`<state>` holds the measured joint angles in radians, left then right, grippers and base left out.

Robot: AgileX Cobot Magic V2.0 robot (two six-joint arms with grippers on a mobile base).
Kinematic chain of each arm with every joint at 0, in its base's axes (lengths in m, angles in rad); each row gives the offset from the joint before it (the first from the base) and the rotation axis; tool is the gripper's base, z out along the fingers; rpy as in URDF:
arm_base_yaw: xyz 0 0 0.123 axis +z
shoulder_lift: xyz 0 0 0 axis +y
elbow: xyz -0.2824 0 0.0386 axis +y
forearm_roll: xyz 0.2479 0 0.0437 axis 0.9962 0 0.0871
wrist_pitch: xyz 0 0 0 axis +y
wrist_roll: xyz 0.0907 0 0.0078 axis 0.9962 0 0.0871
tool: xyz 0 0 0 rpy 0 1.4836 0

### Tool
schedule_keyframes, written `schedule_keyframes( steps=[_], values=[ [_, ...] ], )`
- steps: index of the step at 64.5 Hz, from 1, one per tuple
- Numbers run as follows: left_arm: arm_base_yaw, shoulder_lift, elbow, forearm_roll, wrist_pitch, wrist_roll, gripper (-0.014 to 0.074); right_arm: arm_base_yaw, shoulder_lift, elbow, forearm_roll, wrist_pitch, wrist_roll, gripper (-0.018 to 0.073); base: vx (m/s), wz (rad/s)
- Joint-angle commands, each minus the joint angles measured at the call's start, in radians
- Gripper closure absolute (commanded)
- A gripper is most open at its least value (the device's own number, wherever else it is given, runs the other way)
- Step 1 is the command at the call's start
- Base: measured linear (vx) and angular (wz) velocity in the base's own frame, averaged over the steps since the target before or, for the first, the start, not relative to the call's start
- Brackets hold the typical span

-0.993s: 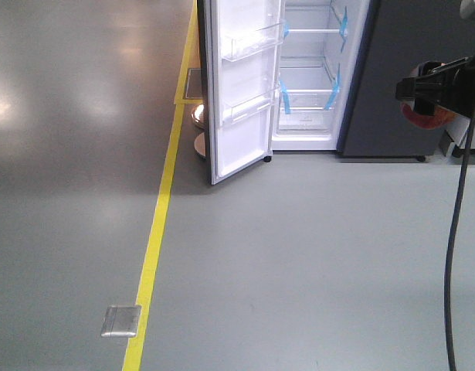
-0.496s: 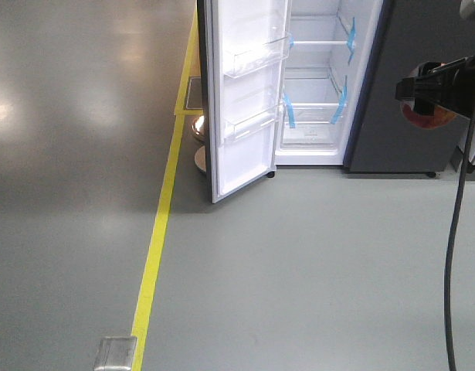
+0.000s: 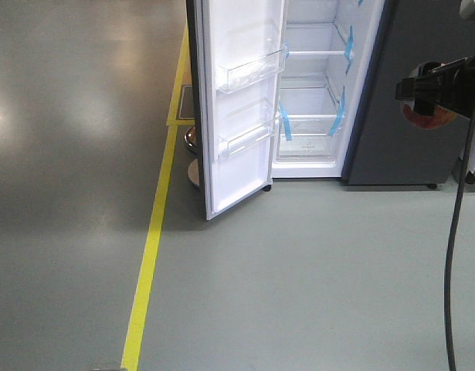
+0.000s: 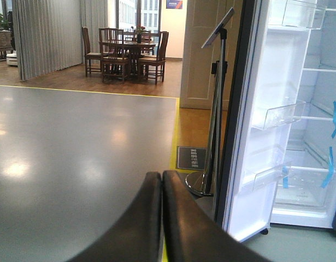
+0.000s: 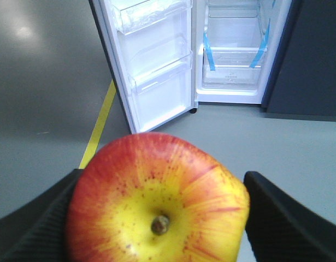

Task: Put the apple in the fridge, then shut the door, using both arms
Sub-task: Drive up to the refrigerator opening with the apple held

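The apple (image 5: 157, 210), red with a yellow patch round its stem, fills the bottom of the right wrist view, and my right gripper (image 5: 162, 188) is shut on its sides. In the front view that gripper (image 3: 432, 86) hangs at the right edge with the apple (image 3: 424, 117) beneath it. Ahead stands the fridge (image 3: 314, 93), its white inside showing glass shelves and blue tape. The door (image 3: 237, 116) is swung wide open to the left, bins facing me. My left gripper (image 4: 161, 180) is shut with nothing in it, left of the door (image 4: 266, 136).
A dark panel (image 3: 422, 77) adjoins the fridge on the right. A yellow floor line (image 3: 148, 255) runs left of the door. A chrome-based stand (image 4: 211, 109) rises behind the door. A black cable (image 3: 452, 255) hangs at the right. Table and chairs (image 4: 127, 52) stand far off.
The fridge and door have grown larger and slid lower in the front view as the base rolled nearer. The metal floor plate has left the bottom edge. The right gripper keeps the apple.
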<state>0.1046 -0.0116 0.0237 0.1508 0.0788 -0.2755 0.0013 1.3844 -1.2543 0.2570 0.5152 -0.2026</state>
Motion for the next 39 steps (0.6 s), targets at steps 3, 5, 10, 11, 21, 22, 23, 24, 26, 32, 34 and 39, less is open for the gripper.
schedule_keyframes(
  steps=[3,5,10,11,21,22,23,24,26,32,34,39],
  values=[
    [-0.007,-0.016,0.027,0.0,-0.07,-0.009,0.0602,0.001,-0.037,-0.031,0.01,-0.07,-0.006,0.0564,0.17,-0.04],
    [-0.007,-0.016,0.027,0.0,-0.07,-0.009,0.0602,0.001,-0.037,-0.031,0.01,-0.07,-0.006,0.0564,0.17,-0.04],
    [-0.007,-0.016,0.027,0.0,-0.07,-0.009,0.0602,0.001,-0.037,-0.031,0.01,-0.07,-0.006,0.0564,0.16,-0.03],
    [-0.007,-0.016,0.027,0.0,-0.07,-0.009,0.0602,0.001,-0.037,-0.031,0.01,-0.07,-0.006,0.0564,0.16,-0.03],
    [-0.007,-0.016,0.027,0.0,-0.07,-0.009,0.0602,0.001,-0.037,-0.031,0.01,-0.07,-0.006,0.0564,0.15,-0.03],
    [-0.007,-0.016,0.027,0.0,-0.07,-0.009,0.0602,0.001,-0.037,-0.031,0.01,-0.07,-0.006,0.0564,0.14,-0.01],
    [-0.007,-0.016,0.027,0.0,-0.07,-0.009,0.0602,0.001,-0.037,-0.031,0.01,-0.07,-0.006,0.0564,0.14,-0.01],
    [-0.007,-0.016,0.027,0.0,-0.07,-0.009,0.0602,0.001,-0.037,-0.031,0.01,-0.07,-0.006,0.0564,0.14,0.0],
    [-0.007,-0.016,0.027,0.0,-0.07,-0.009,0.0602,0.001,-0.037,-0.031,0.01,-0.07,-0.006,0.0564,0.14,0.0],
    [-0.007,-0.016,0.027,0.0,-0.07,-0.009,0.0602,0.001,-0.037,-0.031,0.01,-0.07,-0.006,0.0564,0.14,0.0],
    [-0.007,-0.016,0.027,0.0,-0.07,-0.009,0.0602,0.001,-0.037,-0.031,0.01,-0.07,-0.006,0.0564,0.14,0.02],
    [-0.007,-0.016,0.027,0.0,-0.07,-0.009,0.0602,0.001,-0.037,-0.031,0.01,-0.07,-0.006,0.0564,0.14,0.02]
  ],
)
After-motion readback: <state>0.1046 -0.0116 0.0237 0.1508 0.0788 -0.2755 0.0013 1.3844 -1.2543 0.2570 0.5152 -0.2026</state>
